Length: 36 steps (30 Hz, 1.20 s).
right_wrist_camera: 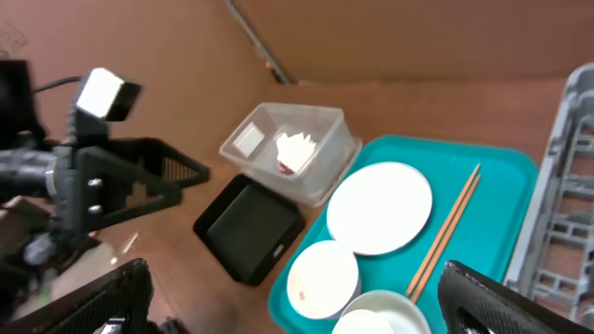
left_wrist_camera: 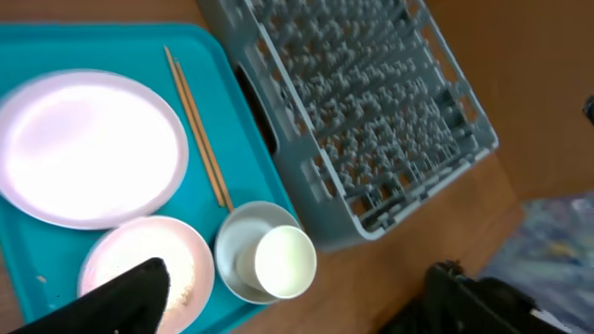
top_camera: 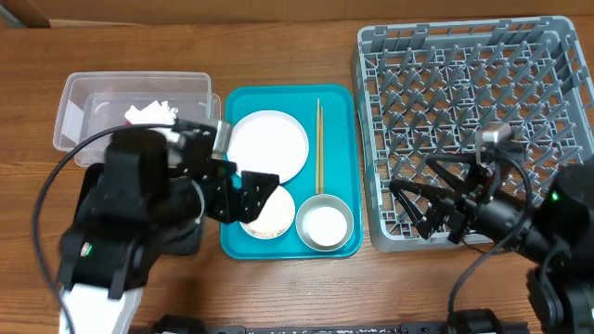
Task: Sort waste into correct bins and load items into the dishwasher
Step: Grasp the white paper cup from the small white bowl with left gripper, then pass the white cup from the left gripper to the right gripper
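On the teal tray (top_camera: 342, 111) lie a pale round plate (top_camera: 267, 147), chopsticks (top_camera: 318, 148), a pink bowl (top_camera: 271, 215) with rice crumbs (left_wrist_camera: 181, 288), and a steel bowl (top_camera: 325, 225) holding a white cup (left_wrist_camera: 283, 262). My left gripper (top_camera: 243, 199) hovers open at the pink bowl; one finger (left_wrist_camera: 125, 297) overlaps the bowl's near rim, touching nothing I can see. My right gripper (top_camera: 429, 209) hangs open and empty over the front left of the grey dish rack (top_camera: 473, 102). Paper scraps (right_wrist_camera: 295, 150) with a red bit lie in the clear tub (top_camera: 130, 107).
The black tray (right_wrist_camera: 249, 227) sits left of the teal tray in front of the clear tub, mostly hidden under my left arm (top_camera: 139, 209) in the overhead view. The rack stands close to the teal tray's right side. A cable on my left arm loops above the table's left.
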### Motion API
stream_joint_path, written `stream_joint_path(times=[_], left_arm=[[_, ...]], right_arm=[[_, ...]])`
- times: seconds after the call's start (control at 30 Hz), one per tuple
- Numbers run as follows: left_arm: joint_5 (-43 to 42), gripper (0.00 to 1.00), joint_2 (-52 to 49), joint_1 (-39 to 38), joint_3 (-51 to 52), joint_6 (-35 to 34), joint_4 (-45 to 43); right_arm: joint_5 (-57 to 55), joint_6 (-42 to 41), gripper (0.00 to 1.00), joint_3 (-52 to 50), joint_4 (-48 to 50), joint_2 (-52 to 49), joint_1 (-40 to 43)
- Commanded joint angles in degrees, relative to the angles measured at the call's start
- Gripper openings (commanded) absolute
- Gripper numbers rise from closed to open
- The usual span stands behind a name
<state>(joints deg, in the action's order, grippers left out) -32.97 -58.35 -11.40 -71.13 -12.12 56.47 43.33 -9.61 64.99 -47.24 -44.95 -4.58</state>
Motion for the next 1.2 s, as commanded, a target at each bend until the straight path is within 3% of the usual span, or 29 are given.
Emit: stream_joint_path(times=[0.0, 0.13, 0.3, 0.4, 0.5, 0.6, 0.7, 0.83, 1.0, 1.07, 1.17], left_arm=[[-0.68, 0.87, -5.7, -5.31, -0.96, -0.76, 2.1], [14.25, 0.84, -13.11, -15.32, -0.92, -2.67, 4.87], [32.24, 0.78, -24.26, -25.94, -0.76, -11.47, 5.14], [33.48, 0.75, -30.1, -28.65, -0.74, -12.57, 2.78], [33.42, 0.64, -35.1, -29.79, -0.74, -12.59, 1.2], [30.93, 0.45, -38.69, -29.88, -0.74, -12.55, -0.55], [28.2, 0.04, -40.26, -29.86, -0.74, -12.5, -1.22], [28.17, 0.04, -38.27, -29.11, -1.4, -12.59, -0.57], [18.45, 0.04, -29.92, -21.51, -5.66, -8.85, 3.8], [10.1, 0.04, -26.67, -16.26, -6.56, -5.03, 4.2], [-10.67, 0.04, -22.93, -6.23, -6.71, 3.39, 3.89]], right_arm=[[1.73, -1.38, 1.0, 0.85, -0.07, -1.53, 0.11], [-4.04, -5.92, 1.0, 0.85, -0.55, -2.54, 0.11], [-22.88, -18.36, 1.0, 0.85, -7.72, -4.07, 0.11], [-24.65, -18.75, 1.0, 0.85, -10.78, -5.05, 0.11], [-24.65, -18.71, 1.0, 0.85, -12.37, -5.86, 0.11], [-24.65, -18.69, 1.0, 0.85, -12.79, -6.19, 0.11], [-24.68, -18.69, 1.0, 0.85, -12.68, -6.25, 0.11], [-24.65, -18.69, 1.0, 0.85, -12.87, -6.25, 0.11], [-22.86, -18.75, 1.0, 0.85, -11.58, -6.25, 0.11], [-20.83, -18.67, 1.0, 0.85, -10.8, -6.25, 0.11], [-11.1, -12.81, 1.0, 0.81, -7.54, -6.47, 0.09]])
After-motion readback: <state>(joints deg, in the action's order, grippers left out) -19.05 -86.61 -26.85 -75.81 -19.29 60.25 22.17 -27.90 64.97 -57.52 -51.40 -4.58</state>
